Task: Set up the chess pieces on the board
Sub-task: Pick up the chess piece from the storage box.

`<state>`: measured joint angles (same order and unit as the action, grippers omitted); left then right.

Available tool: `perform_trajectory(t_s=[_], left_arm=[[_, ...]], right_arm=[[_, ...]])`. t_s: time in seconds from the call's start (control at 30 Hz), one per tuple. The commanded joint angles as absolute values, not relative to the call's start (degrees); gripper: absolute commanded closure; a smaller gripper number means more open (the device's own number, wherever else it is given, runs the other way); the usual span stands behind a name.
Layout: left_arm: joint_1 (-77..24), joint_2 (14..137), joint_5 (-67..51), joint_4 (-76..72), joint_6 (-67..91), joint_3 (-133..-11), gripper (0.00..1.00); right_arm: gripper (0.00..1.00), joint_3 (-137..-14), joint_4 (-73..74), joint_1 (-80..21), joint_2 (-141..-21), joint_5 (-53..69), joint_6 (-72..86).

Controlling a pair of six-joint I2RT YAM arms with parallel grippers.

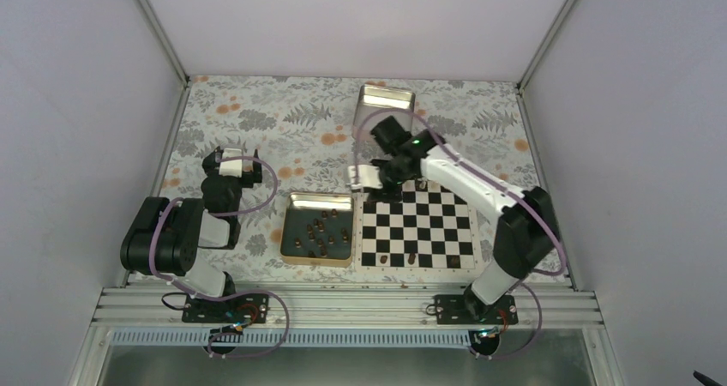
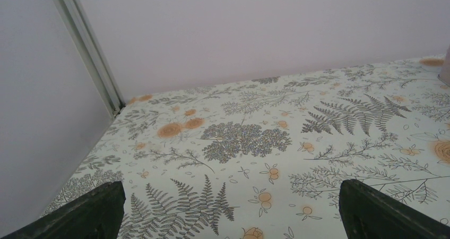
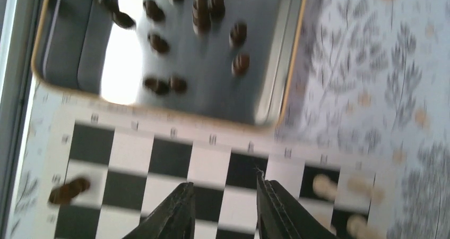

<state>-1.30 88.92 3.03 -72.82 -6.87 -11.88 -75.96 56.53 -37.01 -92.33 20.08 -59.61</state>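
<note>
The board point(image 1: 429, 223) lies right of centre; three dark chess pieces point(image 1: 383, 258) stand on its near row. Several more dark chess pieces point(image 1: 319, 232) lie in the tray beside it. My right gripper point(image 1: 381, 189) hovers over the board's far left corner. In the right wrist view it point(image 3: 224, 181) is open and empty above the board point(image 3: 170, 156). That view shows one dark piece point(image 3: 69, 190) on a square at the left and several dark pieces point(image 3: 159, 42) in the tray. My left gripper point(image 1: 231, 165) is open and empty over the cloth at the left point(image 2: 231, 191).
A gold-rimmed metal tray point(image 1: 319, 196) touches the board's left side, also seen in the right wrist view point(image 3: 297, 53). A silver tin point(image 1: 385, 107) stands at the back. Pale pieces point(image 3: 323, 186) stand on the board's far edge. Walls close in on three sides.
</note>
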Motion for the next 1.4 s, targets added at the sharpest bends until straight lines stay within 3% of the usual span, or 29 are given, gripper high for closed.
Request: perform_trajectory(t_s=[0.0, 0.43, 1.37], left_arm=[[-1.51, 89.48, 2.98, -75.73, -6.71, -12.14, 0.00], [-1.52, 89.53, 2.97, -75.73, -6.68, -12.13, 0.00], [-1.49, 89.53, 2.93, -75.76, -6.72, -12.13, 0.00]], right_arm=[[0.69, -80.39, 47.72, -43.82, -98.34, 20.71, -50.81], [0.69, -83.86, 34.93, -54.32, -113.40, 19.91, -45.98], [0.71, -84.09, 41.75, -55.11, -113.96, 19.05, -46.59]])
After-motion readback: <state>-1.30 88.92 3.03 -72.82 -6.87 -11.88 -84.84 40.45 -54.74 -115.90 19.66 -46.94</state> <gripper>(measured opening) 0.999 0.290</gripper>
